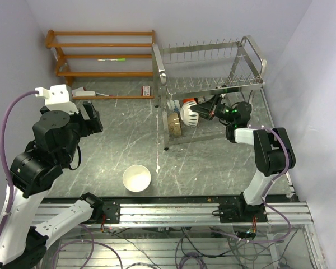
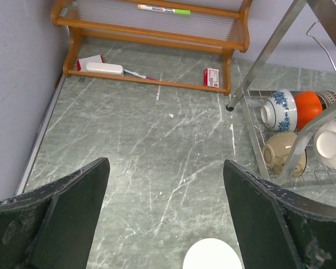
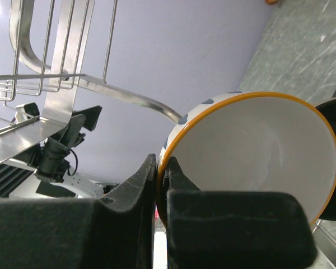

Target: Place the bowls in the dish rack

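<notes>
The silver wire dish rack (image 1: 213, 73) stands at the back right. My right gripper (image 1: 204, 109) reaches into its lower tier and is shut on the rim of a white bowl with an orange rim and blue spots (image 1: 189, 114), held on edge. In the right wrist view the fingers (image 3: 161, 162) pinch that rim, with the bowl (image 3: 257, 151) right of centre in the frame. A tan bowl (image 1: 175, 123) and a red-orange bowl (image 1: 187, 102) sit beside it in the rack. A plain white bowl (image 1: 136, 178) sits on the table. My left gripper (image 1: 93, 119) is open and empty, left of the rack.
An orange wooden shelf (image 1: 101, 53) stands at the back left with small items under it. The left wrist view shows the blue-and-white bowl (image 2: 280, 109), red-orange bowl (image 2: 309, 109) and tan bowl (image 2: 284, 154) in the rack, and the white bowl (image 2: 213, 256) below my open fingers.
</notes>
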Tool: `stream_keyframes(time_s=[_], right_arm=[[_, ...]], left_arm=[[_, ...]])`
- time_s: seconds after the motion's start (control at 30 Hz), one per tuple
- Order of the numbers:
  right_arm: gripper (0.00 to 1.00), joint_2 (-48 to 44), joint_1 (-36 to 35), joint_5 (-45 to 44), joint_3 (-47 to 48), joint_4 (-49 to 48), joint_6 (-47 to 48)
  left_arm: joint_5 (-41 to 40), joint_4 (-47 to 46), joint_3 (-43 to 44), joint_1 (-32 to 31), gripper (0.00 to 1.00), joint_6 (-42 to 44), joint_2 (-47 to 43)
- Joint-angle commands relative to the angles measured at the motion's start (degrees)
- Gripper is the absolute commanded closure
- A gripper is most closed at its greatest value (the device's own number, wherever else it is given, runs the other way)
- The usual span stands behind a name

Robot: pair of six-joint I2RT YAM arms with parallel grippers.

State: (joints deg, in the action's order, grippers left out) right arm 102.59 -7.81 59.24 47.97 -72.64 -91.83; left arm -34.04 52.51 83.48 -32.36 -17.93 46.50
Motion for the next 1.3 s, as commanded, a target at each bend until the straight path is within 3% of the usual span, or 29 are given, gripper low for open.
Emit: stream_keyframes(time_s=[0.0, 0.1, 0.43, 0.83, 1.27], right_arm=[[1.0, 0.22, 1.32, -2.3, 2.35, -0.13, 3.61], [1.0, 0.26, 1.78, -2.6, 3.05, 4.72, 8.04], [1.0, 3.75, 1.99, -3.42, 2.37, 6.8, 10.47], [1.0, 8.98, 2.01, -4.81, 0.8, 1.06, 7.45], [1.0, 14.41, 1.86, -8.11, -2.77, -11.36, -1.71]], left_arm=[[0.45, -1.45, 0.54, -0.33, 0.07, 0.92, 0.08], [0.39, -1.4, 0.39, -0.32, 0.07, 1.02, 0.04], [0.49, -1.33, -0.16, -0.32, 0.07, 1.39, 0.13], [0.03, 0.23, -0.25, -0.3, 0.07, 1.12, -0.17], [0.5, 0.32, -0.61, -0.33, 0.07, 0.79, 0.04]])
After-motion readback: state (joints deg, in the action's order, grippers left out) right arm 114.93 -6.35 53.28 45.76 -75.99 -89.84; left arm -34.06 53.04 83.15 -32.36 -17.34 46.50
